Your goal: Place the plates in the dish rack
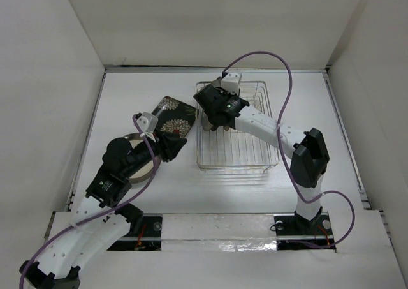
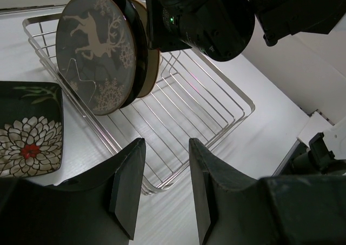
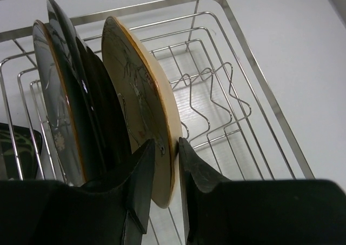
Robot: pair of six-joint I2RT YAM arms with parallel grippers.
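Observation:
The chrome dish rack (image 1: pixel 252 150) stands at mid-table. The dark grey deer plate (image 2: pixel 93 54) stands upright at its left end, with another dark plate (image 3: pixel 89 101) behind it. My right gripper (image 3: pixel 166 154) is letting go of the rim of the tan plate (image 3: pixel 138 101), which stands upright in the rack (image 3: pixel 254 66) beside the dark ones. In the top view my right gripper (image 1: pixel 213 123) hangs over the rack's far half. The black square flower plate (image 1: pixel 172 115) lies flat left of the rack. My left gripper (image 2: pixel 165 166) is open and empty, just off the rack's near corner (image 2: pixel 162 183).
A round brown-rimmed plate (image 1: pixel 141 169) lies on the table, mostly hidden under my left arm. The black square plate (image 2: pixel 27 130) shows at the left of the left wrist view. The right arm's wrist (image 2: pixel 216 18) hangs above the rack. White walls enclose the table.

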